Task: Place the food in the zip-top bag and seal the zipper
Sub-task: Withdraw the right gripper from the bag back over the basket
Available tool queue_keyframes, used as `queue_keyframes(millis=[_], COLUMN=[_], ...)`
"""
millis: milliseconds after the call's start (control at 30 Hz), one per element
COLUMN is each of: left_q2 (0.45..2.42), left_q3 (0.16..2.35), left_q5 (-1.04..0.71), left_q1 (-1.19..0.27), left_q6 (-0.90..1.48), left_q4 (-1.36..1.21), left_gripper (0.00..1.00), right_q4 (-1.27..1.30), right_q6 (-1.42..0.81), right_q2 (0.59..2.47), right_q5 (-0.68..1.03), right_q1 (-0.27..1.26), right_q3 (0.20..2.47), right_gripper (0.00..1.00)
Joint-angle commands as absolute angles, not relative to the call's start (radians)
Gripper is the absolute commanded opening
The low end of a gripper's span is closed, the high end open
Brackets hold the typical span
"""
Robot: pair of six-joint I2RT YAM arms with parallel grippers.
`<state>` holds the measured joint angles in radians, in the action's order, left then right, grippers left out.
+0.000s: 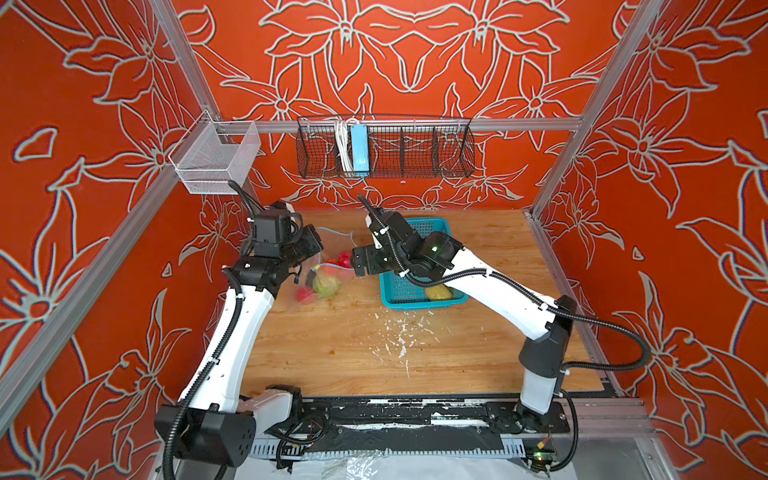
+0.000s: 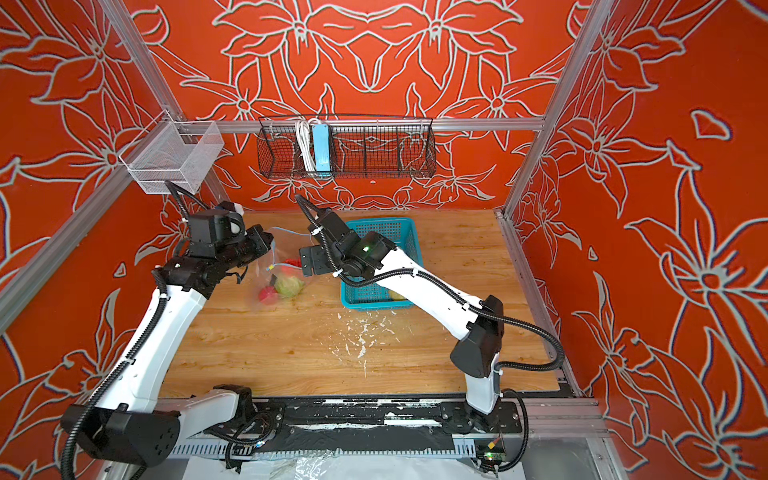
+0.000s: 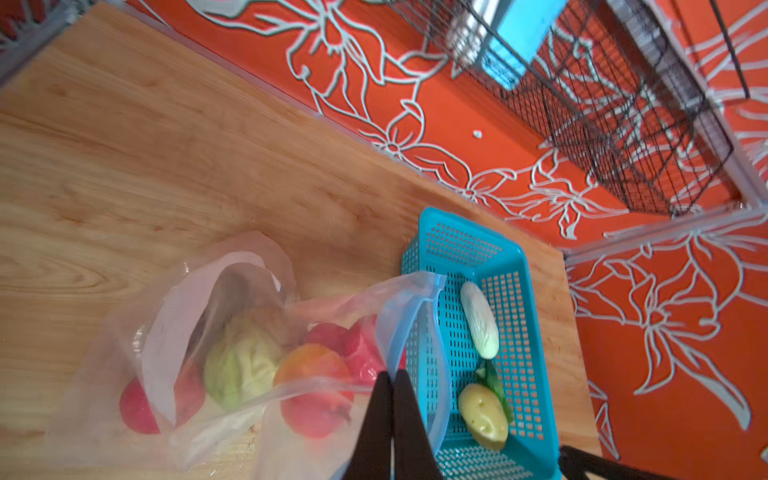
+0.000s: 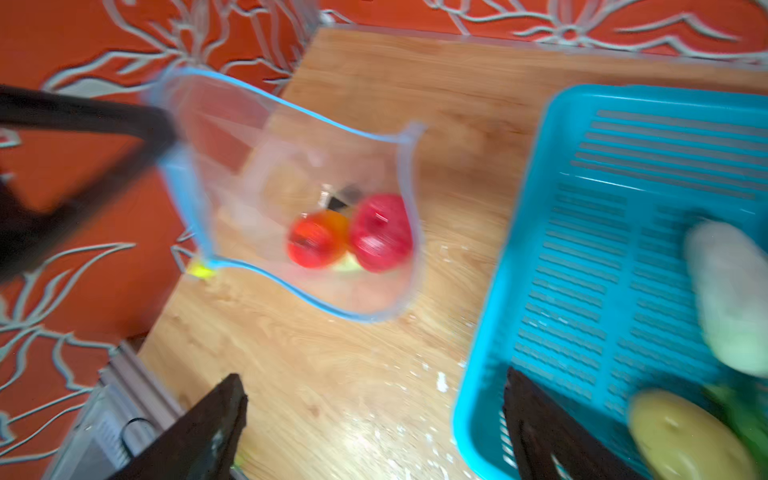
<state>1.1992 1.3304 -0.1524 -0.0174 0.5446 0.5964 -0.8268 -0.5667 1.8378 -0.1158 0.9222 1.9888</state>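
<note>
The clear zip-top bag hangs with its mouth open. My left gripper is shut on its blue zipper rim, and the yellow slider sits at one corner. Inside lie a green cabbage, an orange mango and large round red fruits. My right gripper is open and empty over the table, between the bag and the teal basket. A white cucumber and a yellow potato lie in the basket. In both top views both grippers show.
A black wire basket on the back wall holds a light-blue power strip. A silver mesh basket hangs at the back left. White flecks mark the wooden table. Aluminium frame posts stand at the sides.
</note>
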Motion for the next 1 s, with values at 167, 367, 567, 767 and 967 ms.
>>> queue_keyframes(millis=[167,367,567,767,967], left_q2=[1.179,1.115,1.085,1.086,1.103], left_q3=[1.338,1.144,1.024,0.964,0.96], left_q5=[-0.258,-0.384,-0.38,-0.378,-0.432], left_q1=[0.046,0.046,0.046,0.045,0.046], left_q6=[0.648,0.701,0.687,0.644,0.629], left_q4=[0.589,0.419,0.37,0.363,0.372], left_gripper=[0.0,0.0,0.0,0.0,0.0], right_q4=[-1.152,-1.234,-1.288,-1.339,-1.409], right_q6=[-0.668,-0.736,-0.727,-0.661,-0.613], right_q2=[1.735,1.737,1.794,1.875,1.993], right_q5=[-0.293,-0.31,-0.328,-0.323,-0.326], right_q1=[0.865,0.82,0.795,0.766,0.746], right_q3=[1.873,1.783,1.771,1.816,1.928], right_gripper=[0.98,0.98,0.98,0.98,0.98])
